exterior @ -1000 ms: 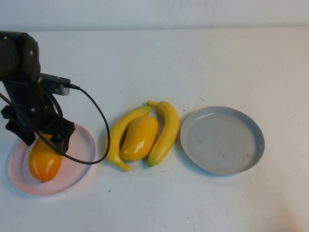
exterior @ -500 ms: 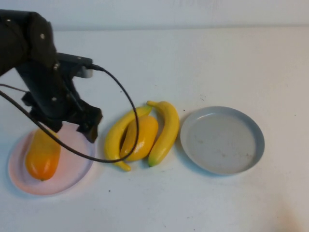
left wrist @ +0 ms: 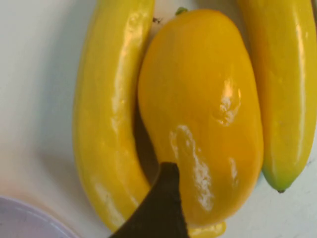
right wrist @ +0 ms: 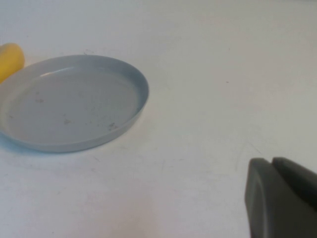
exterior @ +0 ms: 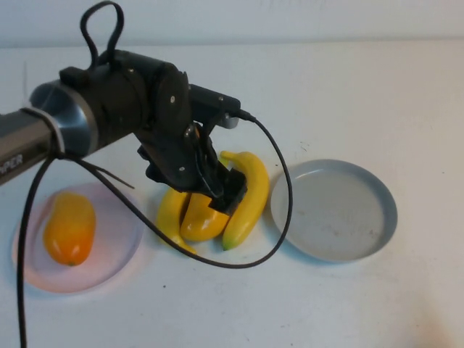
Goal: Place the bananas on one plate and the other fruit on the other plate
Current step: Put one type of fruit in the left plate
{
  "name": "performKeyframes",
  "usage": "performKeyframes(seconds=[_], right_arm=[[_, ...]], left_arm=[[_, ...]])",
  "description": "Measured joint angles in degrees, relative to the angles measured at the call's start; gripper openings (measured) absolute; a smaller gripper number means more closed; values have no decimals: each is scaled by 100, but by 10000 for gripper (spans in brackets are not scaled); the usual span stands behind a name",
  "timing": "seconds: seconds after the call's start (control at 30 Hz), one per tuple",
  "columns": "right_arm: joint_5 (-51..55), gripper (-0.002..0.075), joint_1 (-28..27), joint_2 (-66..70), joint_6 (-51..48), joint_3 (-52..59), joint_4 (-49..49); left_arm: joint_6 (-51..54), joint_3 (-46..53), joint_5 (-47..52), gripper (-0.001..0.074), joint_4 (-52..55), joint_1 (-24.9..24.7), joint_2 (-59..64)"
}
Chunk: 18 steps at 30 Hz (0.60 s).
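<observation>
The second mango [exterior: 201,217] is lying on the white table [exterior: 326,87], squeezed in between the two bananas. One banana [exterior: 171,210] is touching its left side and the other banana [exterior: 248,190] is touching its right side. The left arm [exterior: 109,109] is reaching across from the left and bending down over this pile. The left gripper [exterior: 210,194] is pointing down and sitting right on top of the mango, hiding the mango's upper part. In the left wrist view, the mango [left wrist: 203,109] is filling the space just under the gripper, with a banana [left wrist: 111,119] on one side and a banana [left wrist: 285,84] on the other. One dark fingertip [left wrist: 158,208] is showing over the mango's end. The jaws are apart.

The first mango [exterior: 69,227] is lying on the pink plate [exterior: 119,243], well to the left of the gripper. The grey-blue plate [exterior: 377,199] is sitting to the right of the bananas.

The right gripper [right wrist: 280,196] is showing only as a dark edge in the right wrist view, far from the grey-blue plate [right wrist: 133,82]. Its jaws are together, holding nothing.
</observation>
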Motion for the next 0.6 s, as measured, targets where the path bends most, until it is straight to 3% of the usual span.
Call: performKeyframes(seconds=[0.6], right_arm=[[0, -17, 0, 0, 0, 0, 0]], left_arm=[[-403, 0, -514, 669, 156, -70, 580]])
